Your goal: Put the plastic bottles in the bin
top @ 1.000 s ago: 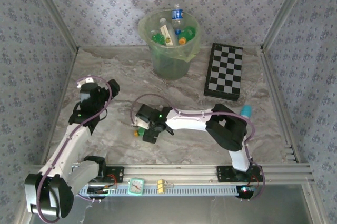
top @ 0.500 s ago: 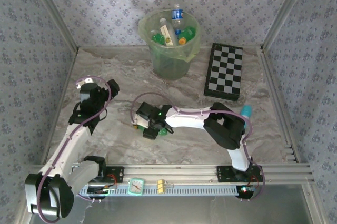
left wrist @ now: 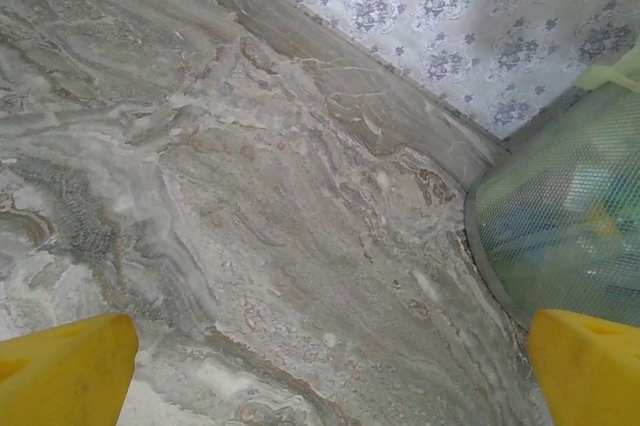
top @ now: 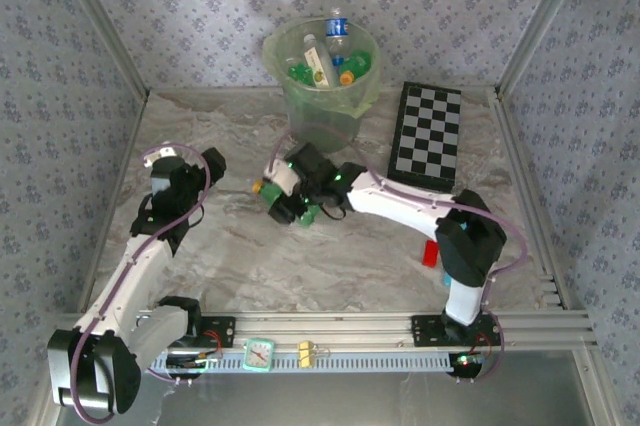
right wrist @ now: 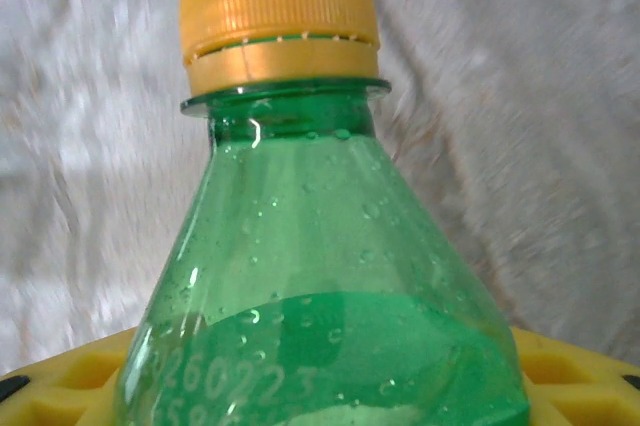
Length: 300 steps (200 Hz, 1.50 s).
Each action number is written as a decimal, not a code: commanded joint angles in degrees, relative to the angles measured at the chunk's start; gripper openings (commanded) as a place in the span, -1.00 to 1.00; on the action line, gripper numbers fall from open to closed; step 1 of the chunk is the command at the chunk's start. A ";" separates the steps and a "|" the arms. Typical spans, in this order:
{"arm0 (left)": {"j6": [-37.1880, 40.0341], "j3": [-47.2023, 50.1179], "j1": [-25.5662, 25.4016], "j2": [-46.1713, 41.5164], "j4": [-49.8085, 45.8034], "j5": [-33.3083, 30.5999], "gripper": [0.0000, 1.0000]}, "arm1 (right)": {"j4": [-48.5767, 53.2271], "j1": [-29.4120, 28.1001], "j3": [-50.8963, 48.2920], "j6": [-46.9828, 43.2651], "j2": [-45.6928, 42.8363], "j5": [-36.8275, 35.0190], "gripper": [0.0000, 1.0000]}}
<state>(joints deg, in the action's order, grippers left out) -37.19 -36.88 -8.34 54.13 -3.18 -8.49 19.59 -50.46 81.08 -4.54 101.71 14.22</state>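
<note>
Green bottle (right wrist: 320,276) gripped by outstretched right hand (top: 285,194).

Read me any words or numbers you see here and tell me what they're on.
"260223", on the green bottle; the line below it is cut off.
Labels of the bottles in the bin: too small to read.
Dial of the small clock: too small to read.
</note>
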 commanded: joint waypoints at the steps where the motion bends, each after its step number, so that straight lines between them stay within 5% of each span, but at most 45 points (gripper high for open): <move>1: -0.59 -0.29 0.39 0.54 2.80 1.94 1.00 | -1.70 3.04 4.34 6.84 -3.36 4.42 -0.09; 85: -7.27 5.69 -1.28 2.27 7.48 10.54 1.00 | -10.78 15.73 17.82 22.39 -5.83 2.93 -0.10; 148: -4.85 6.61 -8.25 2.56 6.02 8.81 1.00 | -20.36 22.50 25.57 26.71 2.01 -1.02 -0.12; 229: -4.47 6.32 -8.89 2.65 5.95 8.01 1.00 | -16.63 24.52 39.64 29.36 15.88 0.27 -0.14; 300: -4.38 6.65 -8.89 2.17 5.38 7.35 1.00 | -13.79 24.59 40.79 29.23 18.42 -3.55 -0.02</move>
<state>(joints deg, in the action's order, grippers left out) -42.52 -29.39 -16.91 56.75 1.58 -0.25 3.86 -26.11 119.22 24.49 119.17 12.82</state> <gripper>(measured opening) 0.997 0.595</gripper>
